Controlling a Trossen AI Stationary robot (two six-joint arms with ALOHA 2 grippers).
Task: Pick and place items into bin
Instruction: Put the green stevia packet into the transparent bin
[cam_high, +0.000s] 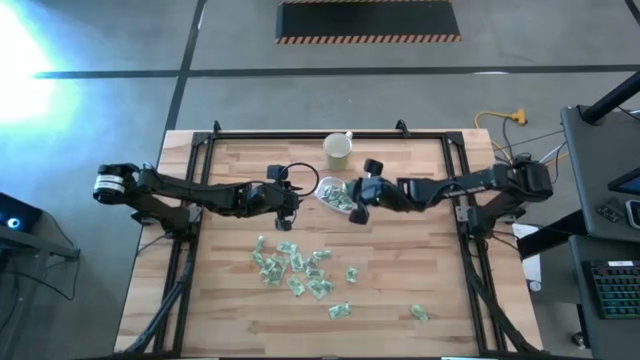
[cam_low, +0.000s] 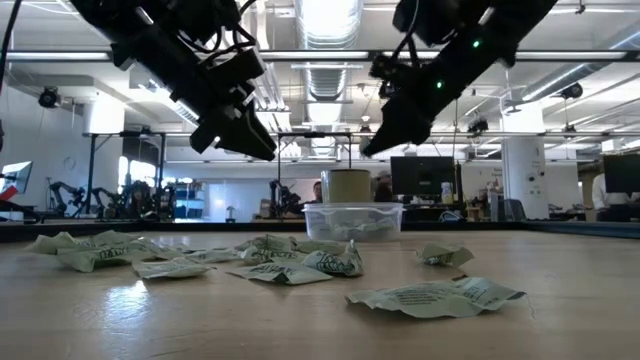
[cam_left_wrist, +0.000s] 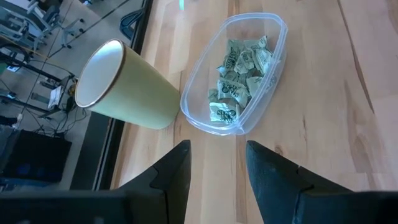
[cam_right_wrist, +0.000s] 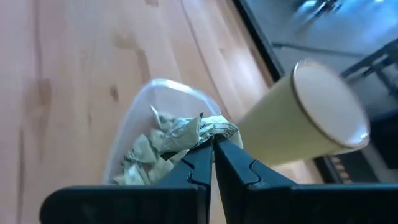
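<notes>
The clear bin (cam_high: 331, 194) stands on the table's far middle and holds several pale-green packets (cam_left_wrist: 239, 78). Many more packets (cam_high: 292, 265) lie loose on the near half of the table, with one close to the low camera (cam_low: 435, 296). My left gripper (cam_left_wrist: 217, 168) is open and hovers left of the bin, touching nothing. My right gripper (cam_right_wrist: 214, 149) hangs over the bin's right side, shut on one packet (cam_right_wrist: 196, 127). In the low view both grippers (cam_low: 250, 140) (cam_low: 378, 142) are well above the table. My right gripper pinches a crinkled packet by its edge (cam_right_wrist: 210, 132) between the two fingertips. The packet sticks out past the tips, lifted clear above the bin (cam_right_wrist: 161, 93). How far back it reaches between the fingers is not visible.
A pale cream cup (cam_high: 338, 150) stands just beyond the bin, toward the far edge. A black frame runs round the table (cam_high: 300, 136). Two stray packets lie toward the near right (cam_high: 418, 313) (cam_high: 340, 310). Bare wood shows on the table's left and right sides.
</notes>
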